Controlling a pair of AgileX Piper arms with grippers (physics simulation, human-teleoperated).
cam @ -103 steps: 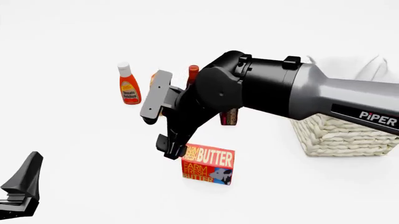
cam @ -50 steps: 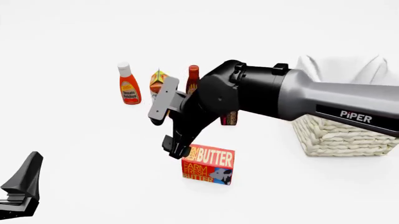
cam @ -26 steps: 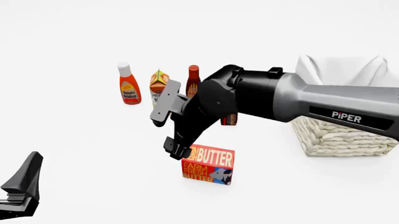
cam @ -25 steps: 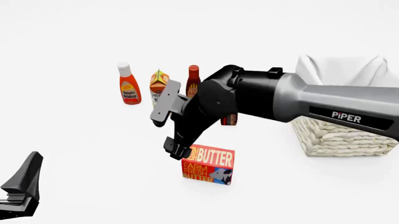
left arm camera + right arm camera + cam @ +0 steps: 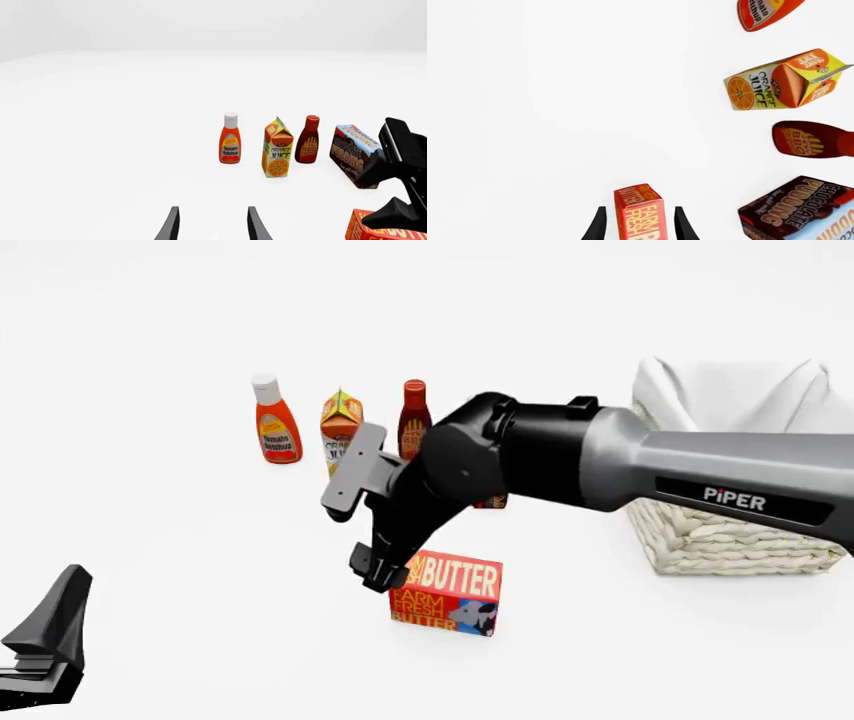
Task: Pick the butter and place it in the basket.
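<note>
The butter (image 5: 449, 596), a red box with yellow lettering, stands on the white table near the middle front. My right gripper (image 5: 383, 578) is open and reaches down over the box's left end. In the right wrist view the butter (image 5: 639, 212) lies between the two fingers (image 5: 600, 224), with a thin gap on each side. The basket (image 5: 721, 538), pale wicker with a white cloth lining, sits at the right, behind the right arm. My left gripper (image 5: 47, 635) rests at the front left corner, open, with nothing between its fingers (image 5: 172, 225).
Behind the butter stand a ketchup bottle (image 5: 276, 425), an orange juice carton (image 5: 340, 420) and a BBQ sauce bottle (image 5: 414, 412). The chocolate pudding box (image 5: 797, 210) is mostly hidden behind the right arm in the front view.
The right arm has sunk lower and pulled back to the right, uncovering the juice carton. Its fingertips slid slightly down over the butter's left end. The left gripper has not moved.
</note>
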